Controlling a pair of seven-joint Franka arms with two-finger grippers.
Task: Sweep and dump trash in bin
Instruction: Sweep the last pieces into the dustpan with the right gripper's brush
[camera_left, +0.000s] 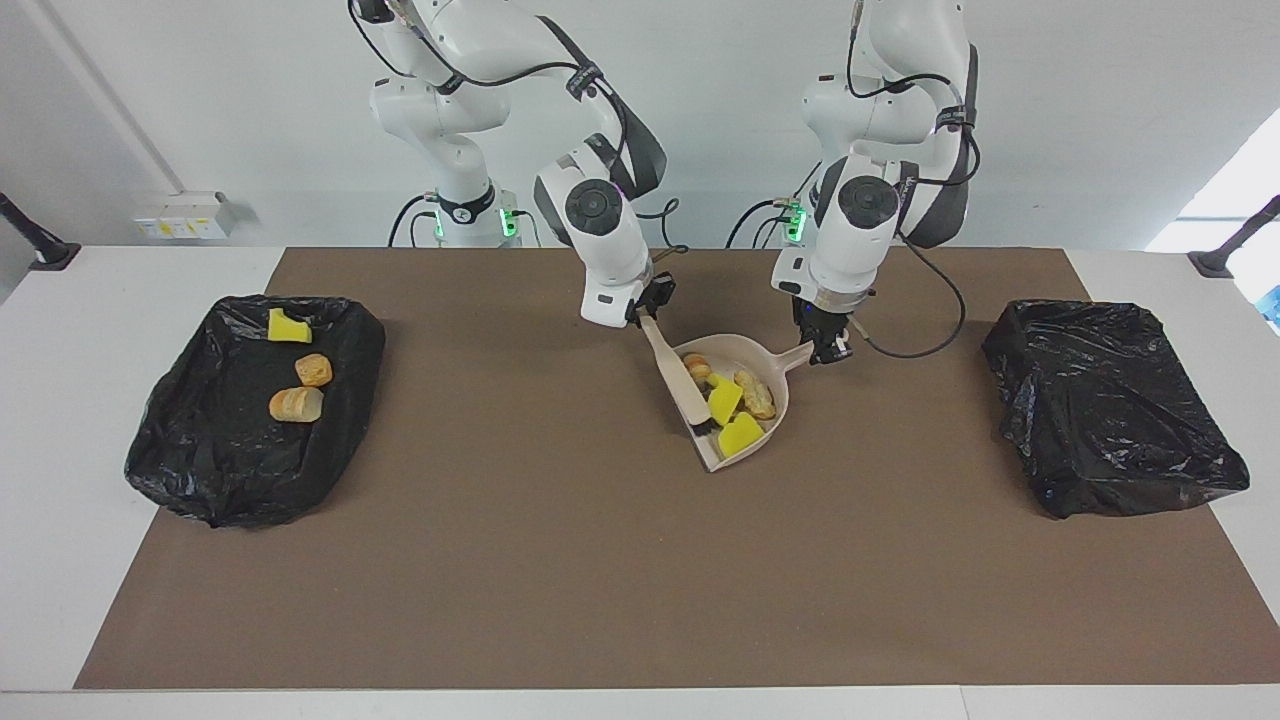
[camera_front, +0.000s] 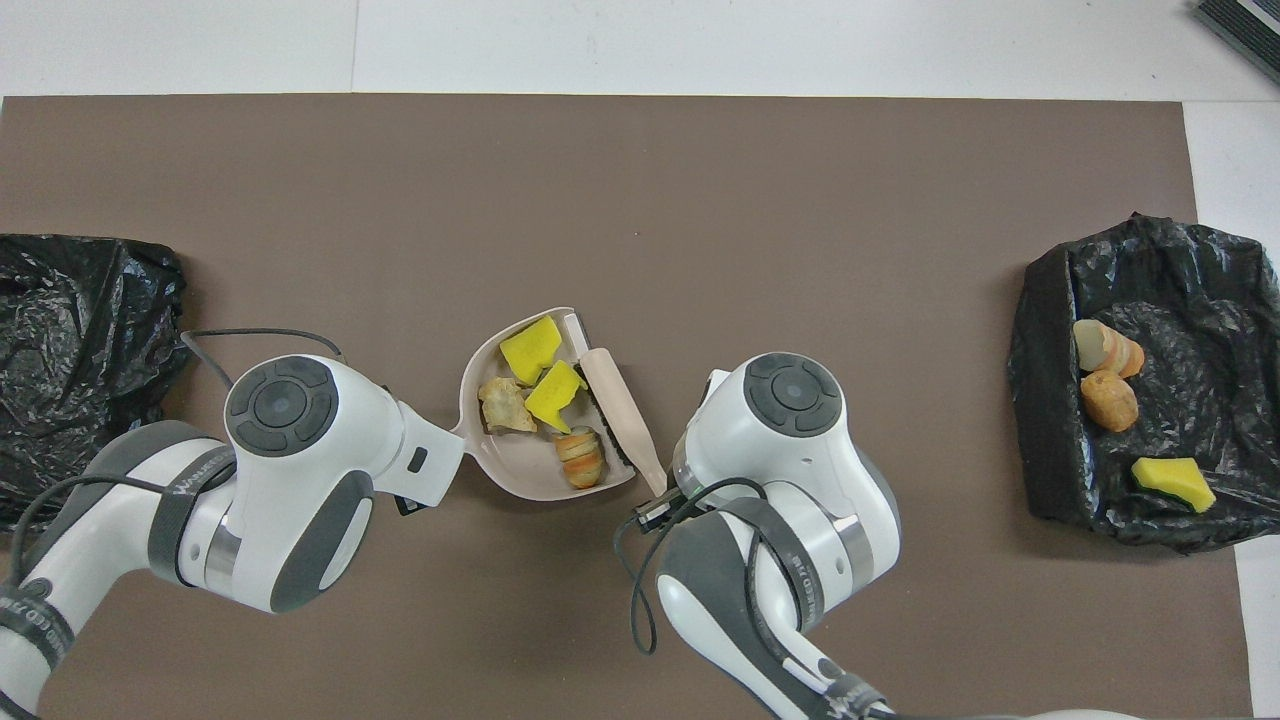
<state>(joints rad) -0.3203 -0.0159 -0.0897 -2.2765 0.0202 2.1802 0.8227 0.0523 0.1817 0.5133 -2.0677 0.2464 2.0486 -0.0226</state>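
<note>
The beige dustpan (camera_left: 745, 345) lies mid-table, my left gripper (camera_left: 830, 352) shut on its handle. In the pan are two yellow sponge chunks (camera_left: 742, 435) (camera_front: 530, 350), a bread piece (camera_left: 757, 393) (camera_front: 503, 405) and a croissant piece (camera_left: 697, 370) (camera_front: 580, 457). My right gripper (camera_left: 650, 303) is shut on the handle of the beige brush (camera_left: 680, 385) (camera_front: 615, 405), whose bristles rest across the pan's mouth against the sponges. The black-lined bin (camera_left: 200, 470) (camera_front: 1040, 400) at the right arm's end of the table holds three more trash pieces (camera_left: 296, 404). In the overhead view both grippers are hidden under their wrists.
A second black-lined bin (camera_left: 1110, 420) (camera_front: 80, 330) sits at the left arm's end of the table. A brown mat (camera_left: 640, 580) covers the table's middle. A cable hangs from each wrist.
</note>
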